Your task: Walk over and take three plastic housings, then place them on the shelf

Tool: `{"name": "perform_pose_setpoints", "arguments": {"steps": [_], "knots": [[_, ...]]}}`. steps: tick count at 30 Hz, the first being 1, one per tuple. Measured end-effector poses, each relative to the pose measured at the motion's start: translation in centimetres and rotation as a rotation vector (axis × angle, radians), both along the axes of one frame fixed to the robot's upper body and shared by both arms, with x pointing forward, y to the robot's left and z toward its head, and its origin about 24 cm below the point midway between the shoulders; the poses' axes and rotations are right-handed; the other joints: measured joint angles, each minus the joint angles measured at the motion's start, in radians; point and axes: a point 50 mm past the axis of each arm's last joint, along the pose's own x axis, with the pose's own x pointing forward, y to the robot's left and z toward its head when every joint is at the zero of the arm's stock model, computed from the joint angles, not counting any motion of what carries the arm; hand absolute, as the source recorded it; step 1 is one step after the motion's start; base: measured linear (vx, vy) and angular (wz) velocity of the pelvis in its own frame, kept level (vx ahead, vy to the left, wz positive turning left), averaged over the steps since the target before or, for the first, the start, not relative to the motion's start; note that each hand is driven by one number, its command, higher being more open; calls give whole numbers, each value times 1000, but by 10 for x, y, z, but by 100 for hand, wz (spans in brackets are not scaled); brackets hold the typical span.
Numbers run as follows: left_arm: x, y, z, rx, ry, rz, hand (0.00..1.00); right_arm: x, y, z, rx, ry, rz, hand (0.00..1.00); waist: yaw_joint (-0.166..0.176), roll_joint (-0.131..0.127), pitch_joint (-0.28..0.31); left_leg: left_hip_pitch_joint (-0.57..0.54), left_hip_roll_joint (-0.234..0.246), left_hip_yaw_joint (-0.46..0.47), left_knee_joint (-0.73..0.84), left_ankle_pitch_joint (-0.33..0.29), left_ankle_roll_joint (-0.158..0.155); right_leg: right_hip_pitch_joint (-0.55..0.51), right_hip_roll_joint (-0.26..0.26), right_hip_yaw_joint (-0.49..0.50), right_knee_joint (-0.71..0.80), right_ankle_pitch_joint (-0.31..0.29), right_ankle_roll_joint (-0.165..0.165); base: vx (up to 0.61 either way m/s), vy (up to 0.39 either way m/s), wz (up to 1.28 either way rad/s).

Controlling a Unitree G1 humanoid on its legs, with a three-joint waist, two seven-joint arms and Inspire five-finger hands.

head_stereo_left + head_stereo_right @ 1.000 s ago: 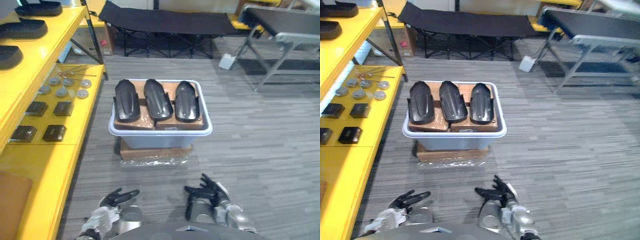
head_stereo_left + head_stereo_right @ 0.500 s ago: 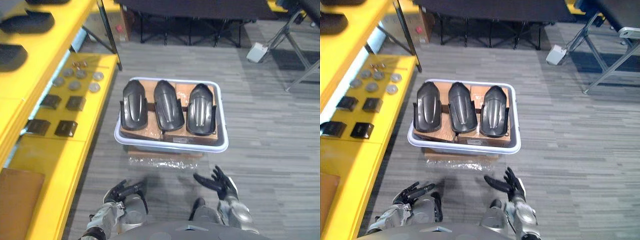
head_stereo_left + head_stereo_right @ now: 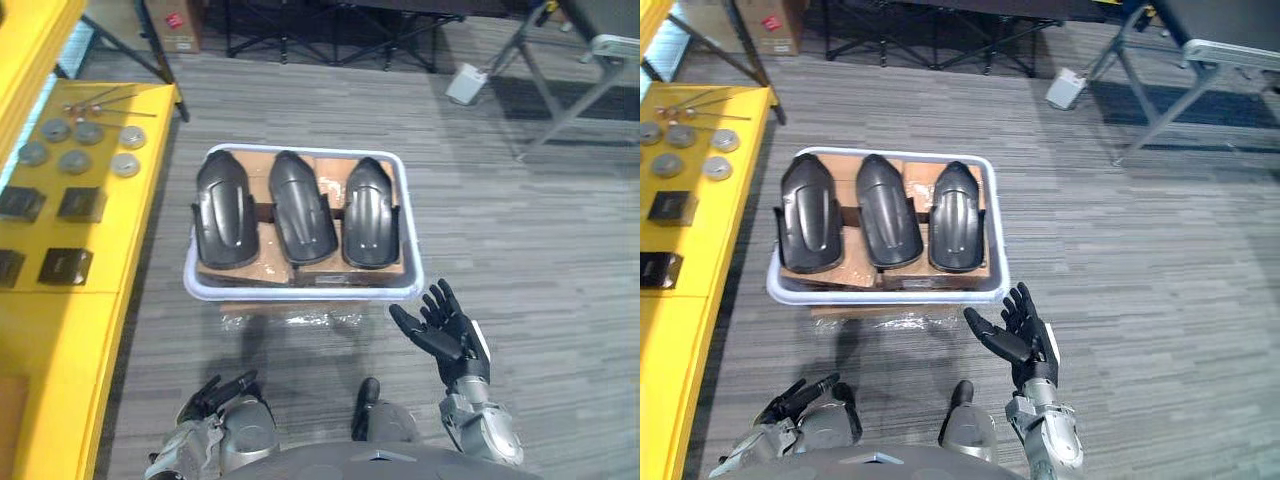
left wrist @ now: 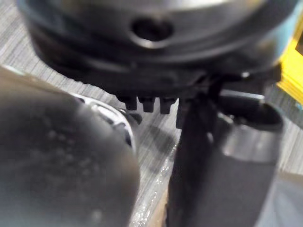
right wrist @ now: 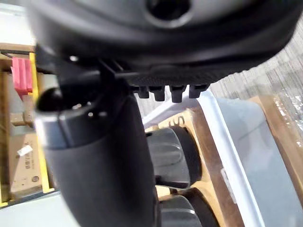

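Three black plastic housings, left (image 3: 225, 210), middle (image 3: 303, 205) and right (image 3: 370, 212), lie side by side on cardboard in a white bin (image 3: 300, 291) on the floor ahead. My right hand (image 3: 446, 330) is raised just off the bin's near right corner, fingers spread, holding nothing. In the right wrist view the right-hand housing (image 5: 173, 156) and the bin rim (image 5: 222, 137) show past the thumb (image 5: 99, 161). My left hand (image 3: 217, 393) hangs low in front of the bin's near left side, fingers relaxed and empty. The yellow shelf (image 3: 70, 320) runs along the left.
Small dark blocks (image 3: 82, 204) and round metal discs (image 3: 75, 160) lie on the shelf. The bin rests on a plastic-wrapped cardboard box (image 3: 300, 318). A black folding cot (image 3: 330, 15), a white box (image 3: 466, 83) and a metal-legged table (image 3: 570, 70) stand beyond.
The view has closed in on the bin and shifted. My right hand has risen from low by my body to beside the bin's near right corner, fingers spread. The left hand stays low.
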Motion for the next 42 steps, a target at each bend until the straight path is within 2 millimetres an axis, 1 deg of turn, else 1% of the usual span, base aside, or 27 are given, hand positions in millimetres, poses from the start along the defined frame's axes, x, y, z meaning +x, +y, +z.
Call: {"name": "perform_pose_setpoints", "arguments": {"steps": [1, 3, 4, 5, 6, 8, 9, 10, 11, 12, 14, 15, 17, 18, 19, 21, 24, 25, 27, 30, 32, 34, 37, 39, 40, 41, 42], "knots": [[-3, 0, 0, 2, 0, 1, 100, 0, -1, 5, -3, -21, 4, 100, -5, 0, -2, 0, 2, 3, -5, -1, 0, 1, 6, 4, -7, 4, -5, -71, -34, -20], [-7, 4, -1, 6, 9, 1, 100, 6, -9, 28, -55, -103, -9, 100, -12, -10, -7, -1, 4, 10, -22, -2, -2, 1, 16, 8, -34, 10, -15, -84, -40, -9], [-8, 4, -1, 7, 12, 2, 100, 7, -11, 30, -63, -109, -13, 100, -12, -10, -7, 0, 5, 11, -22, -1, -2, 1, 17, 8, -34, 11, -17, -63, -20, -5], [-8, 5, -1, 11, 14, 1, 100, 14, -20, 36, -100, -119, -40, 100, -11, -14, -10, 2, 7, 11, -18, -1, -1, 4, 19, 11, -34, 13, -19, -55, -4, -2], [-8, 6, -1, 14, 11, -1, 100, 18, -24, 38, -113, -118, -56, 100, -9, -16, -11, 1, 8, 11, -16, -1, -1, 4, 19, 13, -33, 13, -19, -66, 5, -1], [-5, 8, 1, 31, -11, -6, 100, 36, -36, 44, -147, -119, -105, 100, -8, -22, -4, -12, 15, 8, 6, -6, 1, 2, 21, 17, -34, 14, -22, -84, 12, 2], [-1, 9, 3, 40, -32, -10, 100, 48, -44, 45, -161, -117, -142, 100, -8, -23, 1, -41, 23, -4, 39, -15, 4, -8, 26, 16, -34, 13, -24, -98, 14, 6], [2, 9, 4, 42, -45, -16, 100, 54, -48, 45, -170, -117, -159, 100, -7, -23, 2, -61, 26, -9, 53, -19, 7, -18, 27, 15, -33, 12, -26, -118, 19, 12], [11, 8, 8, 47, -81, -33, 100, 69, -58, 47, -186, -121, -195, 100, -2, -19, 14, -101, 35, -20, 81, -23, 11, -41, 30, 9, -31, 14, -29, -100, 21, 12], [17, 7, 11, 49, -102, -44, 100, 78, -62, 50, -195, -127, -214, 100, 2, -15, 27, -122, 39, -28, 97, -25, 14, -50, 32, 6, -28, 17, -31, -127, 37, 18], [41, 1, 19, 42, -182, -73, 100, 109, -82, 65, -229, -147, -306, 100, 34, 6, 87, -179, 52, -54, 146, -30, 22, -76, 39, -4, -22, 27, -34, -137, 43, 16], [47, -1, 21, 36, -202, -73, 100, 118, -86, 70, -237, -157, -327, 100, 44, 13, 104, -195, 54, -62, 159, -29, 24, -83, 40, -9, -19, 29, -34, -125, 41, 20], [62, -5, 27, -2, -260, -40, 100, 148, -98, 98, -272, -211, -364, 100, 58, 35, 160, -236, 54, -92, 186, -22, 34, -102, 37, -32, 0, 32, -35, -80, 46, 30], [67, -8, 29, -26, -274, -26, 100, 160, -103, 112, -288, -235, -376, 100, 74, 44, 176, -252, 54, -99, 193, -19, 38, -116, 36, -34, 11, 32, -35, -45, 34, 22], [68, -9, 29, -36, -275, -25, 100, 164, -106, 119, -298, -247, -380, 100, 81, 49, 180, -263, 53, -105, 194, -17, 40, -122, 35, -38, 13, 32, -35, -25, 28, 21], [70, -11, 30, -47, -279, -29, 100, 177, -114, 139, -321, -280, -388, 100, 97, 58, 200, -273, 41, -117, 190, -4, 47, -124, 26, -56, 15, 32, -35, -10, 24, 26], [66, -16, 25, -73, -257, -25, 100, 200, -122, 175, -390, -321, -373, 100, 107, 82, 216, -305, 20, -135, 182, 9, 57, -150, 7, -72, 31, 32, -35, -15, 33, 20], [66, -15, 26, -76, -261, -21, 100, 203, -124, 181, -392, -326, -366, 100, 109, 86, 218, -309, 14, -135, 176, 15, 58, -155, 2, -75, 32, 32, -34, -21, 47, 22], [67, -20, 24, -120, -275, -10, 100, 211, -130, 197, -413, -334, -353, 100, 123, 116, 236, -317, 0, -144, 174, 20, 65, -162, -11, -82, 47, 32, -34, -18, 38, 17], [68, -24, 24, -146, -296, -24, 100, 221, -129, 205, -459, -303, -312, 100, 128, 140, 248, -334, -14, -156, 169, 30, 72, -172, -23, -93, 50, 32, -33, -32, 35, 13], [73, -28, 25, -163, -311, -36, 100, 225, -133, 211, -496, -267, -305, 100, 132, 153, 256, -346, -22, -162, 162, 38, 76, -187, -31, -100, 62, 33, -33, -40, 20, 14], [74, -30, 25, -172, -325, -42, 100, 229, -133, 209, -536, -199, -293, 100, 137, 160, 259, -353, -24, -163, 158, 42, 78, -195, -33, -104, 63, 33, -33, -41, 8, 6], [76, -35, 25, -181, -345, -54, 100, 232, -134, 200, -561, -91, -287, 100, 148, 170, 263, -353, -25, -164, 154, 48, 78, -199, -34, -105, 66, 33, -33, -38, -7, 0], [77, -38, 26, -185, -354, -71, 100, 232, -136, 204, -592, -74, -288, 100, 146, 171, 262, -353, -33, -165, 138, 59, 79, -206, -39, -106, 71, 33, -33, -21, -4, 1], [78, -39, 26, -186, -362, -82, 100, 233, -139, 208, -601, -54, -295, 0, 147, 176, 265, -353, -35, -165, 134, 64, 80, -212, -43, -106, 79, 32, -33, -44, -4, 5], [80, -43, 27, -190, -369, -96, 100, 231, -145, 210, -619, -29, -306, 0, 148, 186, 268, -352, -37, -165, 130, 68, 83, -212, -45, -107, 81, 32, -33, -54, -3, 4], [81, -44, 27, -195, -371, -98, 100, 231, -146, 210, -628, -13, -310, 0, 149, 188, 268, -352, -40, -164, 124, 73, 83, -215, -47, -106, 81, 32, -33, -47, -1, 6]]}}
